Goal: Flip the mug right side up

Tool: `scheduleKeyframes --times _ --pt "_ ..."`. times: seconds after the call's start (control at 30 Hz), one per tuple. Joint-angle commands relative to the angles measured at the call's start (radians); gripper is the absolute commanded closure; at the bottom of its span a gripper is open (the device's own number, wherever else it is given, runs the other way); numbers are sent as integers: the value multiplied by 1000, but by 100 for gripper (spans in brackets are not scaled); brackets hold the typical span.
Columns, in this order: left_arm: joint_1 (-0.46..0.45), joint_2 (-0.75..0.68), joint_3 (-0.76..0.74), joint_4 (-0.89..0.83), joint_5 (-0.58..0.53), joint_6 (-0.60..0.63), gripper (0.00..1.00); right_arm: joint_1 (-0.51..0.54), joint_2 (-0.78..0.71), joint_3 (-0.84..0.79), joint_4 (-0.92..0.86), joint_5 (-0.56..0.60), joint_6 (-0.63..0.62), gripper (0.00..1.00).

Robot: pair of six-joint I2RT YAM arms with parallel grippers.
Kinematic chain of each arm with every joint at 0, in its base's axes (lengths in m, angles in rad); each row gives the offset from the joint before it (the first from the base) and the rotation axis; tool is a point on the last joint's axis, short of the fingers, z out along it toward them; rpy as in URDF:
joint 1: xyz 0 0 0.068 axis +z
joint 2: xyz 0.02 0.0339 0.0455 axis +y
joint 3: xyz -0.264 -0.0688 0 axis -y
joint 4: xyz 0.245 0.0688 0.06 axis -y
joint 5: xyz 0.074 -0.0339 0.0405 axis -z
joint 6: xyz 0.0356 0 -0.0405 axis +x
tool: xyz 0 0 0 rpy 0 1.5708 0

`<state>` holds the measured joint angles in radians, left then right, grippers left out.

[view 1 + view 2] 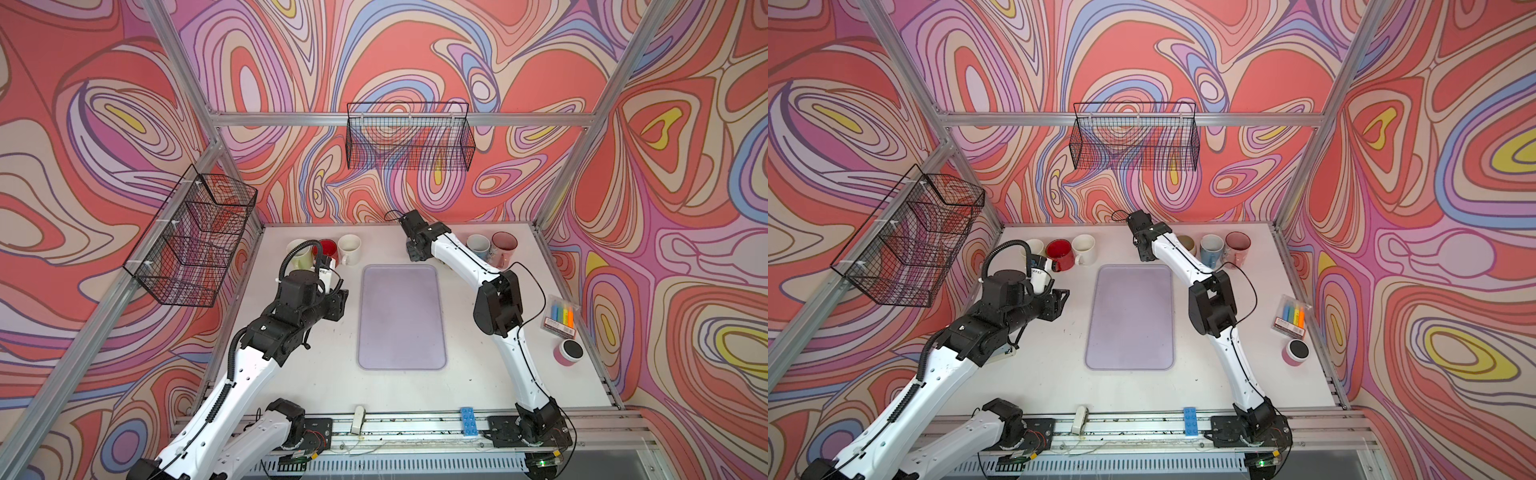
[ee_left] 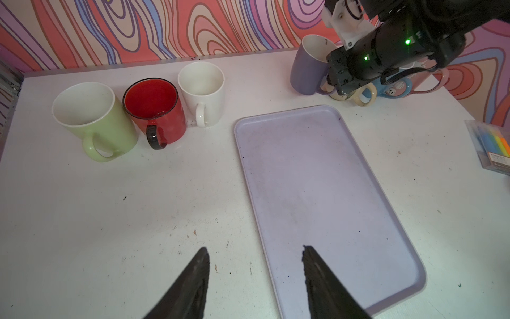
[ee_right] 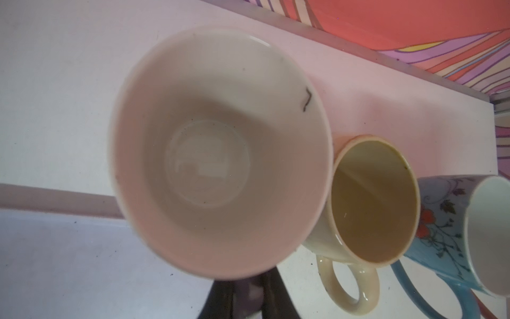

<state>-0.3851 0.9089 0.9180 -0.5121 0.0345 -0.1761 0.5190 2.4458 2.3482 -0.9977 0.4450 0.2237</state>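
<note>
The mug [image 2: 306, 69] is lavender outside and white inside [image 3: 209, 154]. It is held mouth up, tilted slightly, just above the back of the table beside a cream mug [image 3: 372, 201]. My right gripper [image 3: 249, 297] is shut on its lavender handle and reaches in from above [image 2: 342, 82]. In both top views the right wrist [image 1: 415, 245] covers the mug. My left gripper [image 2: 255, 251] hangs open and empty over the left edge of the lilac tray [image 2: 317, 193].
Green [image 2: 93, 121], red [image 2: 154, 110] and white [image 2: 202, 91] mugs stand upright at the back left. A blue floral mug [image 3: 447, 221] and a pink mug [image 1: 503, 245] crowd the back right. A marker box [image 1: 561, 316] and a pink tin [image 1: 567, 351] sit at the right edge.
</note>
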Motion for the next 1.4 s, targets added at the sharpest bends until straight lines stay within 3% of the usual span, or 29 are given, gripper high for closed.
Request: scheduleKeyframes --times 0.0,1.37 --pt "7 -16 -12 4 25 -10 43 10 16 50 5 107 54 100" --pt "17 -4 -10 5 48 -16 43 25 92 29 69 141 101 100"
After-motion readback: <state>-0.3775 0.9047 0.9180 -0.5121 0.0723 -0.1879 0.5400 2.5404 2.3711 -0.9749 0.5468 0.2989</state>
